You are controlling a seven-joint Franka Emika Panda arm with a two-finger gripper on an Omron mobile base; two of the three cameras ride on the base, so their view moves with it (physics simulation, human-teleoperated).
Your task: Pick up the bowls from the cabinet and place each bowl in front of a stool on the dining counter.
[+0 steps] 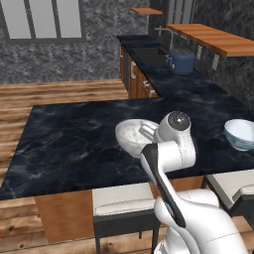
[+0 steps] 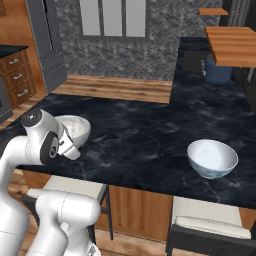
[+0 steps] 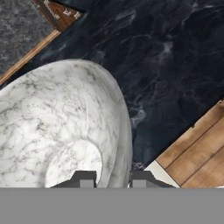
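Two bowls are in sight on the black marble table (image 1: 74, 139). The speckled bowl (image 3: 57, 127) sits right at the jaws (image 3: 113, 180): one fingertip (image 3: 85, 179) is inside its rim and the other just outside, so the jaws are closed on its wall, with only a narrow gap between the tips. In the base views the same speckled bowl (image 1: 134, 135) is near the table's front edge, partly hidden behind the white hand. I cannot tell whether its base touches the marble or is lifted just off it. Below the jaws, past the table edge, stands a stool (image 1: 124, 198) with a cream seat. The patterned bowl (image 2: 212, 158) rests upright on the table well apart from the jaws, off to the arm's right, with a second stool (image 2: 210, 220) in front of it.
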